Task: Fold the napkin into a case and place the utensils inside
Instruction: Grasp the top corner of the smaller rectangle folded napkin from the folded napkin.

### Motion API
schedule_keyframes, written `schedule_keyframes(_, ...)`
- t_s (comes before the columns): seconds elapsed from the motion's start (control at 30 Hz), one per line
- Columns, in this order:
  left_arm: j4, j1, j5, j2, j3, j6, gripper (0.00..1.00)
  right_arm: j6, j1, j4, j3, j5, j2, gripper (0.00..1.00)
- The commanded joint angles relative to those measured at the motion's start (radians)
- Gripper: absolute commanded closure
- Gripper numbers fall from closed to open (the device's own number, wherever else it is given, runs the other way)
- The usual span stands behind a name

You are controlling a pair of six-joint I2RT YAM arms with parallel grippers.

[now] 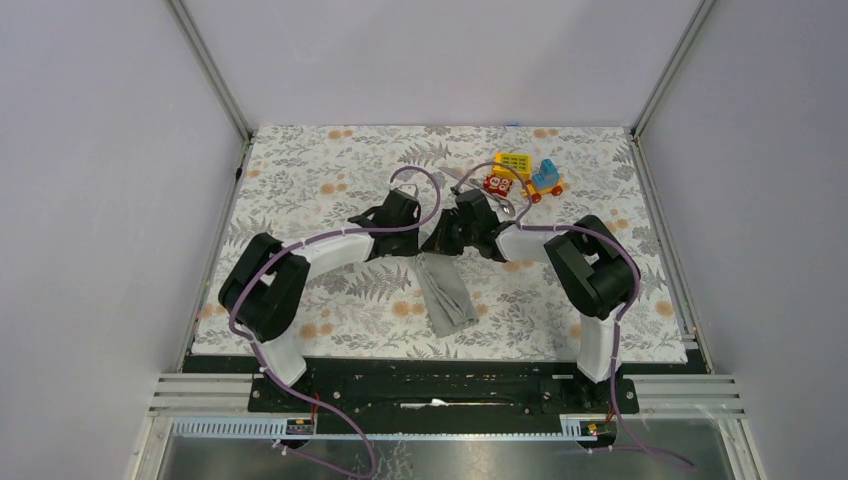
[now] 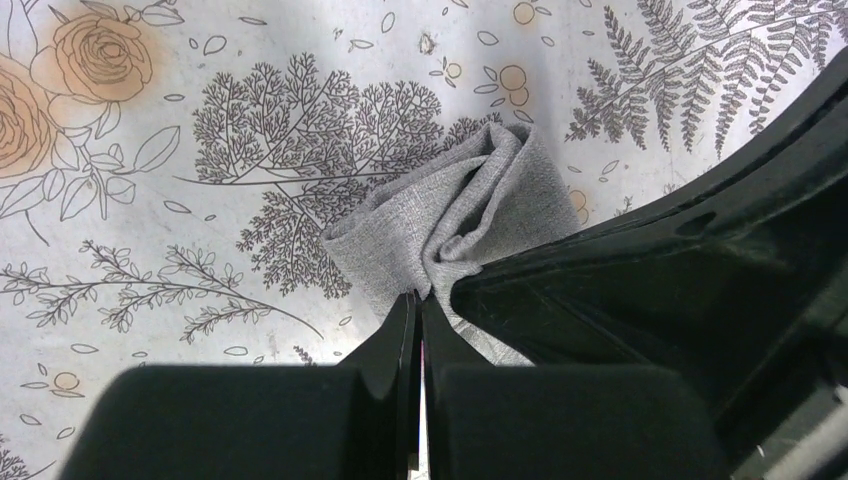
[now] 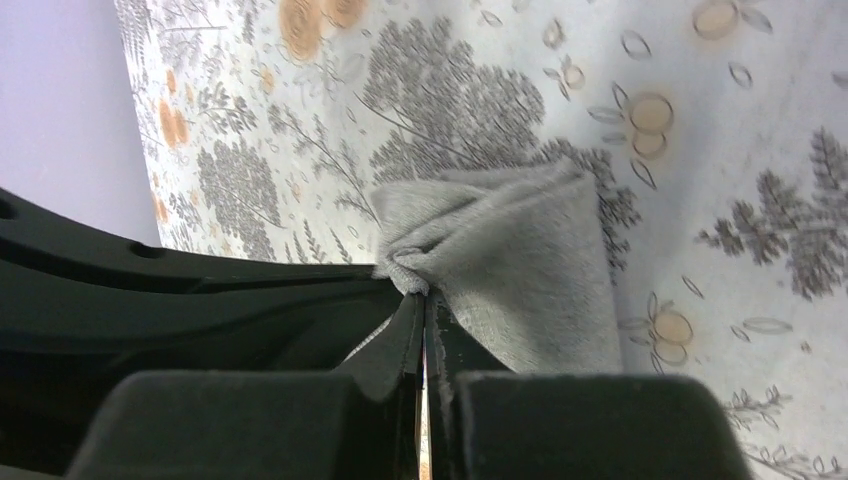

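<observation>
- At the middle of the counter, towards its near edge, the plain grey cloth napkin lies as a narrow folded strip on the floral-printed tablecloth, running away from the arms.
- At the strip's far end the two arms meet. The left claw is pressed tight on a pinch of the napkin's edge, and the right claw is clamped on a bunched tuck of it, close beside the other.
- The cloth puckers and twists at each pinch. I judge it light, limp and not slippery, so it will likely sag and lose its fold unless it is taken by an edge or corner and drawn flat.
- The slim shiny silver metal utensils lie beyond the claws, partly hidden by the right arm, just beside the colourful toy blocks. Stiff and slick, they look best gripped across the handle.
</observation>
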Motion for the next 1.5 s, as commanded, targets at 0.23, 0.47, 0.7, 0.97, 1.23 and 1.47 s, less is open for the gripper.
schedule_keyframes(0.23, 0.141, -0.002, 0.02, -0.118, -0.061, -0.002, 1.0, 0.146, 0.009, 0.118, -0.048, -0.028, -0.005, 1.0)
schedule_keyframes(0.47, 0.143, 0.0, 0.042, -0.079, -0.075, -0.036, 1.0, 0.293, -0.003, 0.399, -0.017, -0.16, 0.103, 1.0)
schedule_keyframes(0.7, 0.161, 0.019, 0.032, -0.079, -0.143, -0.054, 1.0, 0.498, -0.025, 0.686, -0.049, -0.257, 0.173, 0.77)
schedule_keyframes(0.97, 0.148, 0.039, 0.029, -0.095, -0.156, -0.042, 1.0, 0.382, -0.049, 0.544, -0.168, -0.268, 0.057, 0.65)
schedule_keyframes(1.23, 0.153, 0.041, 0.049, -0.098, -0.157, -0.042, 1.0, 0.281, -0.055, 0.427, -0.155, -0.232, 0.027, 0.74)
schedule_keyframes(1.47, 0.154, 0.042, 0.055, -0.11, -0.152, -0.04, 1.0, 0.225, -0.05, 0.347, -0.08, -0.2, 0.087, 1.0)
